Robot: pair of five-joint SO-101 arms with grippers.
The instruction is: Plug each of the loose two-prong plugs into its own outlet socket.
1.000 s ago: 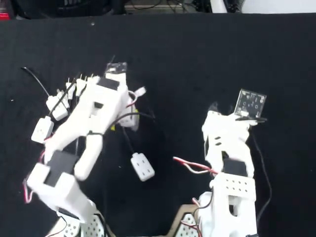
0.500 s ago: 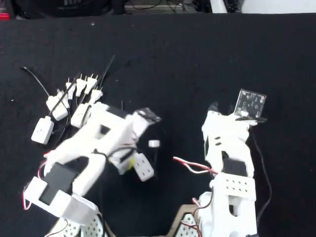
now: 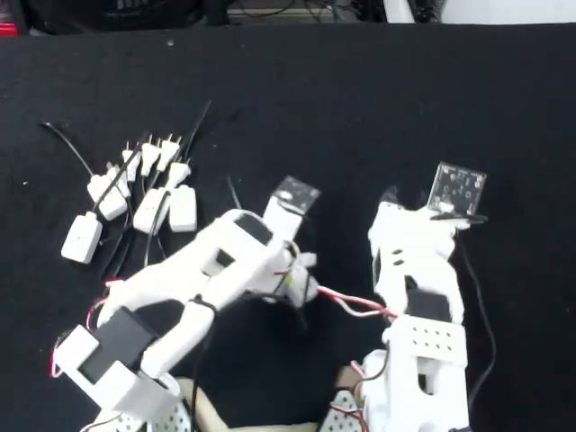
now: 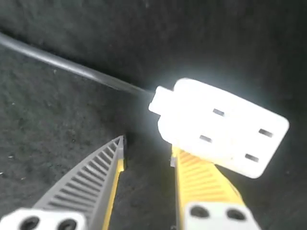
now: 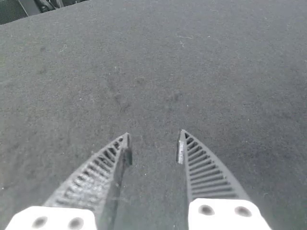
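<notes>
Left gripper point(image 4: 147, 146): jaws apart, gripping nothing. Socket point(image 4: 225, 127) just ahead, against one fingertip, cord point(image 4: 62, 64) running off beyond the other. Right gripper point(image 5: 153, 143): jaws apart over cloth point(image 5: 153, 57). Plugs point(image 3: 148, 162) well apart from both.

This looks like a robotics lab or maker's workshop, though little of the room shows. A table point(image 3: 378, 99) draped in black cloth carries a white printed left arm point(image 3: 207, 270) and right arm point(image 3: 418, 270) with bare red-and-white wiring point(image 3: 355, 304). Beyond the table's far edge sit dark equipment point(image 3: 117, 11) and loose cables point(image 3: 297, 11).
</notes>
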